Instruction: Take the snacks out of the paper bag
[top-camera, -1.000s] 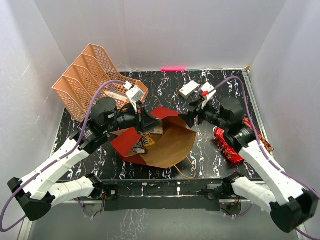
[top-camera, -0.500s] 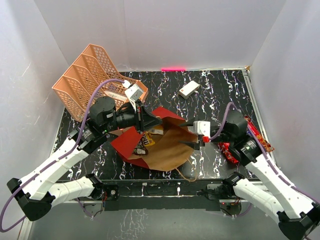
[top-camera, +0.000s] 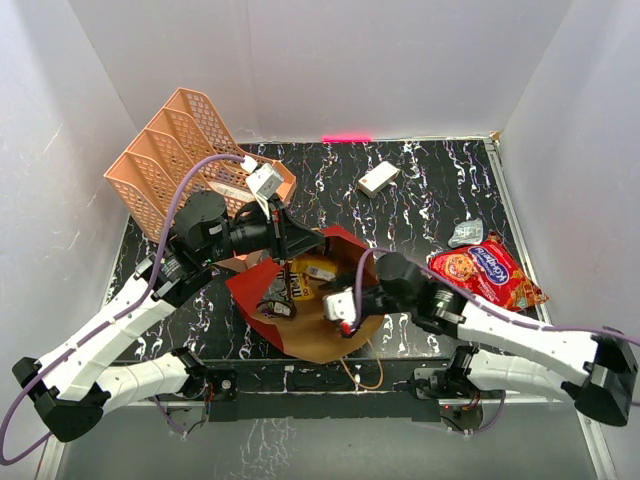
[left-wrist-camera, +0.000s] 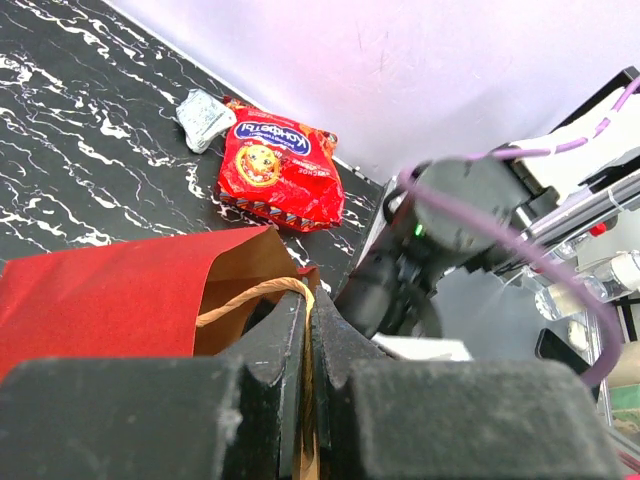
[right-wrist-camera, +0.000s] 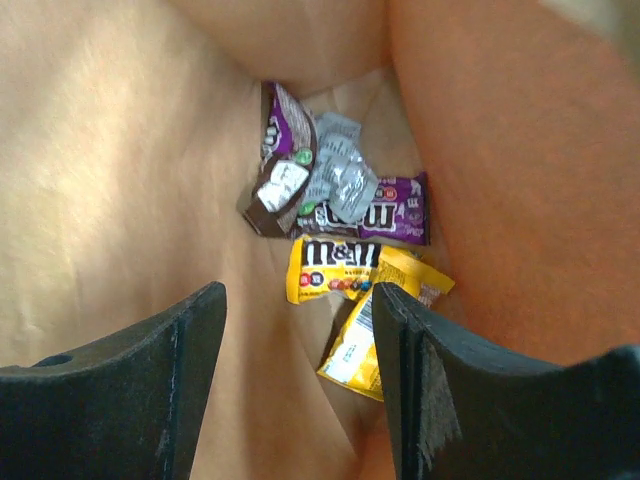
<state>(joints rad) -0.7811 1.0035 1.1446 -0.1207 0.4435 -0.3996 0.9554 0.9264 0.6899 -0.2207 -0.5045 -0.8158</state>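
On a yellow packet (right-wrist-camera: 345, 268) lying deep in the paper bag (top-camera: 300, 335), the word "m&m's" read clearly in black. A dark purple packet (right-wrist-camera: 395, 208) just beyond it showed big pale "m" letters, and a second dark wrapper (right-wrist-camera: 278, 165) and a crumpled silvery wrapper (right-wrist-camera: 340, 180) lay against it. Another yellow packet (right-wrist-camera: 360, 350) carried a white label too small to read. The right claw (right-wrist-camera: 300, 295) sat inside the bag's mouth with its fingers partly open above these snacks, touching none of them. The bag stood at the middle of the counter's (top-camera: 420, 200) near edge. The left claw (left-wrist-camera: 308, 310) was pressed together on the bag's rim, pinching the paper and a cord handle (left-wrist-camera: 250, 296). The red cookie packet (top-camera: 487, 275) lay out by the right edge; its blue logo had white lettering I could not read. A small grey wrapper (top-camera: 465, 234) sat just beside it. A white box (top-camera: 379, 178) lay near the far edge, and a peach tray (top-camera: 170, 160) filled the far left corner.
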